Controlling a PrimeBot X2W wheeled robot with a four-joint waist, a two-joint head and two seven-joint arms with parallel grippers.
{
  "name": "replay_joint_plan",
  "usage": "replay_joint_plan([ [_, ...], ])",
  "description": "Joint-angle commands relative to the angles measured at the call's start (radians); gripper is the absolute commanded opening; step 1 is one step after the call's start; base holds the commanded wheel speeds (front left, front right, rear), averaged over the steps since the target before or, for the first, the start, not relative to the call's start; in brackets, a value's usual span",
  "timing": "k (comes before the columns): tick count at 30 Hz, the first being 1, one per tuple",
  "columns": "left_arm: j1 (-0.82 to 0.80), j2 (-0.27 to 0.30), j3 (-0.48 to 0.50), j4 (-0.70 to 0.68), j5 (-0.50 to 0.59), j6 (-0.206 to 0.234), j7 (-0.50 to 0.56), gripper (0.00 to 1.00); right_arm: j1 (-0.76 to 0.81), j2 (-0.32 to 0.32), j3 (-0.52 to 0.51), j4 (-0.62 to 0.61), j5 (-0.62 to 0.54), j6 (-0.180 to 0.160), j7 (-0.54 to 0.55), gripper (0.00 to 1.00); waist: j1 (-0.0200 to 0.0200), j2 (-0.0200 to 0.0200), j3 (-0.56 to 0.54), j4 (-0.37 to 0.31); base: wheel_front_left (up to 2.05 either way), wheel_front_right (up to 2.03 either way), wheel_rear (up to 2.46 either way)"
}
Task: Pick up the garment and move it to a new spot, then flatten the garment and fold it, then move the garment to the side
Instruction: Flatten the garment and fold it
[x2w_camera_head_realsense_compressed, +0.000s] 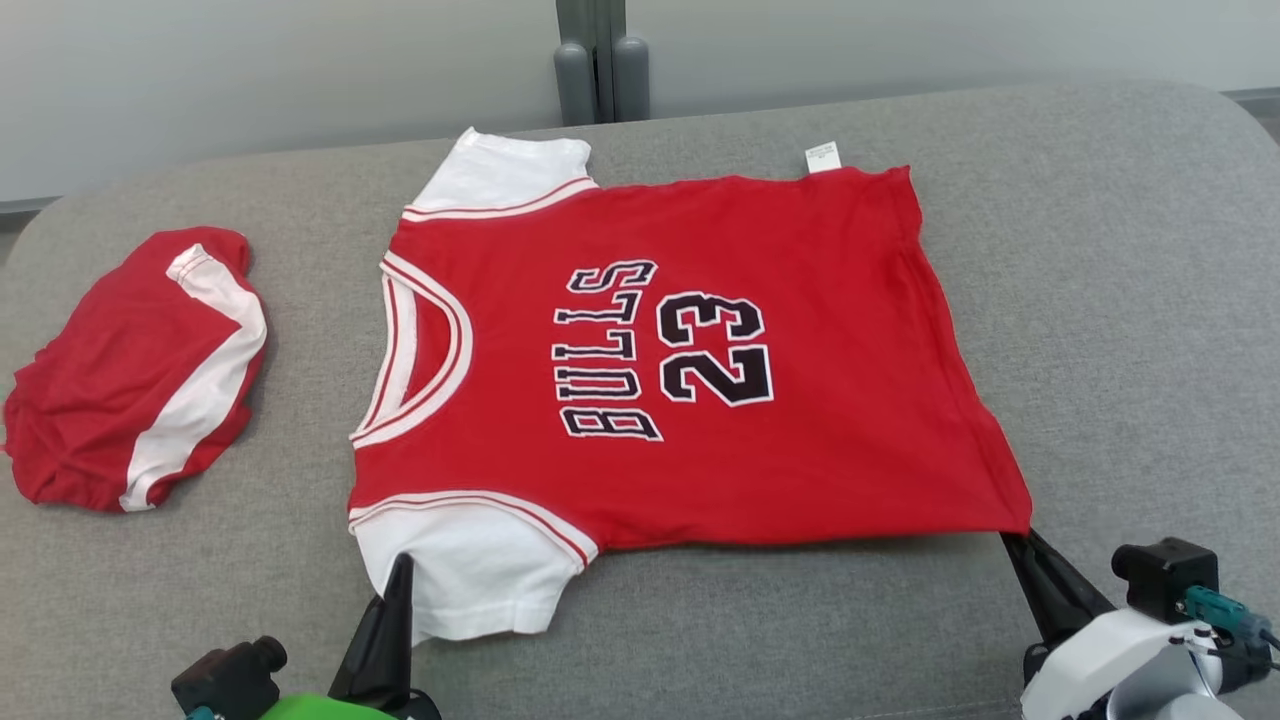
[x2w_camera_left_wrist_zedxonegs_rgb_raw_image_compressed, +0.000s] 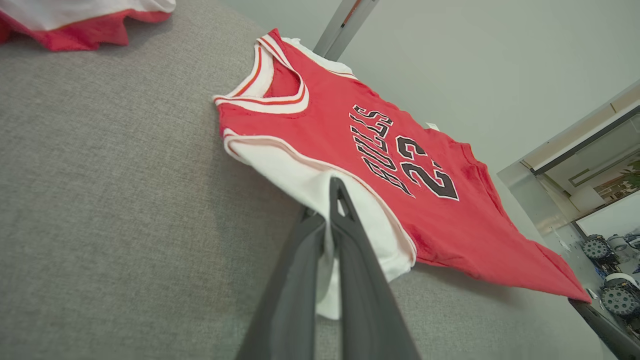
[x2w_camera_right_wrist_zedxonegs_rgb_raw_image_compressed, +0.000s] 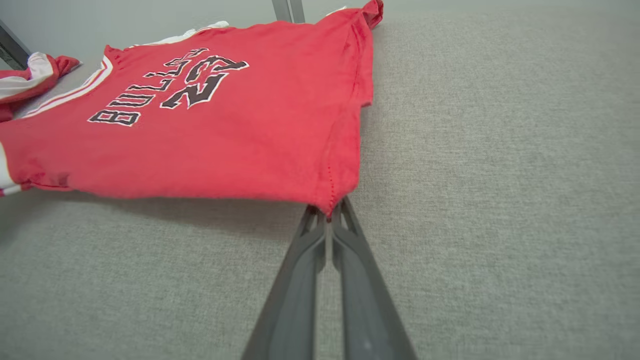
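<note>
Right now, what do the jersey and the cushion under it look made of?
Jersey: likely thin cotton or blend knit, matte; it drapes limply, with a stitched hem and flat printed lettering. Cushion: grey woven upholstery, matte, with a fine flecked weave; rounded corners hint at padding.

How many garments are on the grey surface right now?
2. The red Bulls jersey lies spread in the middle, its near sleeve held by the left gripper, its near hem corner by the right gripper. A bunched red-and-white garment sits apart at the robot's left. None seems hidden.
</note>
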Motion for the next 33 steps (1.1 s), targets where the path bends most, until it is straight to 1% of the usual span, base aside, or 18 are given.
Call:
replay_joint_plan([
  [1, 0.017, 0.006, -0.002, -0.012, 0.005, -0.005, 0.005, 0.0, 0.027, 0.003, -0.024, -0.027, -0.015, -0.001, 0.014, 0.0, 0.0001, 0.0, -0.012, 0.004, 0.0, 0.0, 0.0],
  [6, 0.007, 0.018, -0.016, -0.035, 0.005, -0.009, 0.027, 0.0, 0.066, 0.03, -0.072, -0.093, -0.042, -0.001, 0.067, 0.0, 0.0001, 0.0, -0.01, -0.004, 0.0, 0.0, 0.0],
  [11, -0.042, 0.032, -0.026, -0.052, 0.01, -0.014, 0.057, 0.0, 0.042, 0.04, -0.097, -0.12, -0.06, -0.001, 0.117, 0.0, 0.0001, 0.0, 0.0, -0.009, 0.0, 0.0, 0.0],
  [20, -0.137, 0.062, -0.007, -0.058, -0.032, -0.028, 0.107, 0.0, -0.03, 0.039, -0.09, -0.139, -0.07, -0.001, 0.2, 0.0, 0.0001, 0.0, 0.032, -0.006, 0.0, 0.0, 0.0],
  [26, -0.249, 0.079, -0.011, -0.011, -0.037, -0.036, 0.152, 0.0, -0.114, 0.031, -0.083, -0.111, -0.053, -0.001, 0.259, 0.0, 0.0001, 0.0, 0.062, -0.001, 0.0, 0.0, 0.0],
  [29, -0.322, 0.078, -0.005, 0.043, -0.052, -0.042, 0.171, 0.0, -0.156, 0.033, -0.085, -0.099, -0.037, -0.001, 0.275, 0.0, 0.0001, 0.0, 0.077, 0.003, 0.0, 0.0, 0.0],
  [31, -0.373, 0.082, -0.008, 0.082, -0.042, -0.045, 0.173, 0.0, -0.173, 0.034, -0.088, -0.096, -0.023, -0.001, 0.287, 0.0, 0.0001, 0.0, 0.084, 0.003, 0.0, 0.0, 0.0],
  [33, -0.414, 0.071, -0.013, 0.121, -0.053, -0.048, 0.178, 0.0, -0.188, 0.036, -0.092, -0.097, -0.012, -0.001, 0.299, 0.0, 0.0001, 0.0, 0.088, 0.001, 0.0, 0.0, 0.0],
])
